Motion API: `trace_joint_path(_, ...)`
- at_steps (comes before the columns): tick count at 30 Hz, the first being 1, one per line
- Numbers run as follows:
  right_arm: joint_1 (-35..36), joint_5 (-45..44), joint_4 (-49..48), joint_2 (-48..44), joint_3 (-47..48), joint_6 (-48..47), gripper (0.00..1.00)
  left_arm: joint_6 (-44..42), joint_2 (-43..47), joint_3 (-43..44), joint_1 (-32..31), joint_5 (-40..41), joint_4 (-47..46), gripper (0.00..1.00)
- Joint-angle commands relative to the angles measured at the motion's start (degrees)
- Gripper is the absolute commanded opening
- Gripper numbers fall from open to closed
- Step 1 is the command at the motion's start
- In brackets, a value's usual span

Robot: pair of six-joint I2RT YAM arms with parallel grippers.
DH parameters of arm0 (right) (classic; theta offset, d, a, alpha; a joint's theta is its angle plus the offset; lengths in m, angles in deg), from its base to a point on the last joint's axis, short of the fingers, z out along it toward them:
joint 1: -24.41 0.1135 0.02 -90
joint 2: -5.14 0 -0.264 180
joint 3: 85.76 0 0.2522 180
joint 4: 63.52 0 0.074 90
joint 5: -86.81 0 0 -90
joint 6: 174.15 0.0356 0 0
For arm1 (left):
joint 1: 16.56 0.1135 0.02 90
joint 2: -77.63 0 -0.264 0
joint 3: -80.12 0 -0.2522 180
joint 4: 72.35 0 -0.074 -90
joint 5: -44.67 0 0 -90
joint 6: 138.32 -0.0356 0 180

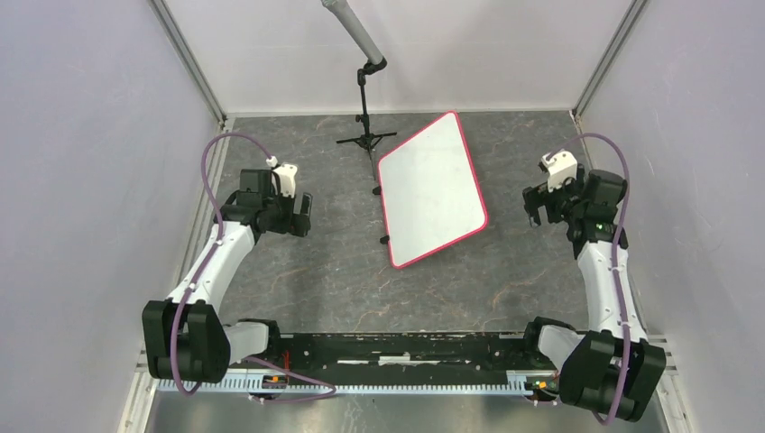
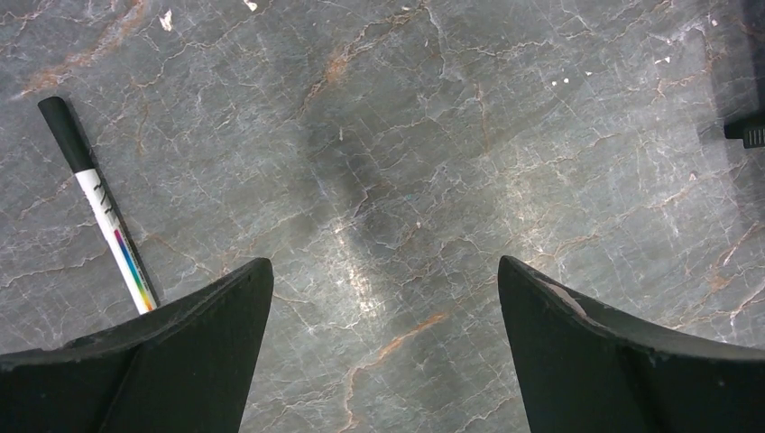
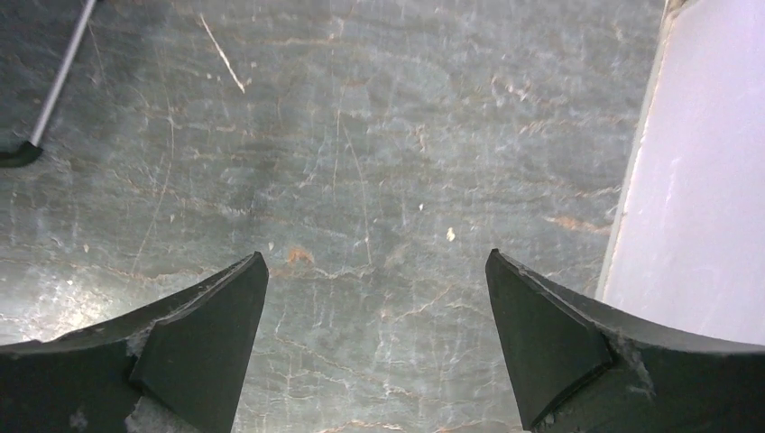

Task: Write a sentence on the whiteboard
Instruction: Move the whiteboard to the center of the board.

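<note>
The whiteboard [image 1: 431, 189], white with a pink-red rim, lies tilted on the marbled grey table between the two arms. Its face is blank and no sentence shows on it. A marker [image 2: 104, 212] with a black cap and a white barrel lies on the table, up and to the left of my left gripper [image 2: 383, 262]. That gripper stands open over bare table, with nothing between its fingers. In the top view the left gripper [image 1: 302, 216] is left of the board and the right gripper [image 1: 534, 206] is right of it. My right gripper [image 3: 376, 254] is also open and holds nothing.
A black tripod stand [image 1: 365, 135] with a grey tube on top stands behind the board's far left corner. A leg of the board's own stand shows in the right wrist view. The pale enclosure wall [image 3: 704, 180] runs close to the right gripper's right side.
</note>
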Motion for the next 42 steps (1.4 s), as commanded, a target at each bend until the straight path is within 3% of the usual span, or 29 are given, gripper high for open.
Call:
trace_joint_path(1, 1.1, 2.7, 3.0, 1.7, 11.1, -0.8, 0.97, 3.7, -0.5, 2.9, 0.2, -0.8, -1.2, 1.00)
trace_joint_path(5, 6.7, 0.8, 6.3, 5.0, 23.5, 0.1, 0.98, 4.3, -1.0, 3.5, 0.3, 0.4, -0.7, 1.00)
trace_joint_path(12, 24.3, -2.6, 9.1, 11.7, 38.4, 3.5, 0.97, 4.2, -2.9, 4.8, 0.9, -0.9, 1.4, 1.00)
trace_joint_path(18, 45.3, -13.4, 10.1, 19.1, 43.1, 2.5, 0.97, 4.6, -4.1, 5.5, 2.1, -1.3, 2.1, 1.00)
trace_joint_path(23, 58.5, -21.2, 9.4, 26.9, 44.5, 1.4, 0.98, 4.6, -4.7, 6.5, 3.5, -3.8, 2.9, 1.00)
trace_joint_path(27, 63.5, -23.0, 7.1, 32.7, 44.2, 2.8, 0.99, 3.6, -4.7, 12.2, 3.6, -5.3, 4.5, 1.00)
trace_joint_path(33, 65.8, -23.4, 3.5, 40.6, 44.5, 6.1, 0.89, 8.9, -6.9, 21.6, 6.6, -5.8, 6.5, 1.00)
trace_joint_path(42, 66.6, -25.8, 1.2, 49.8, 45.2, 10.0, 0.64, 14.2, -4.8, 19.7, 7.0, -6.3, 2.2, 1.00)
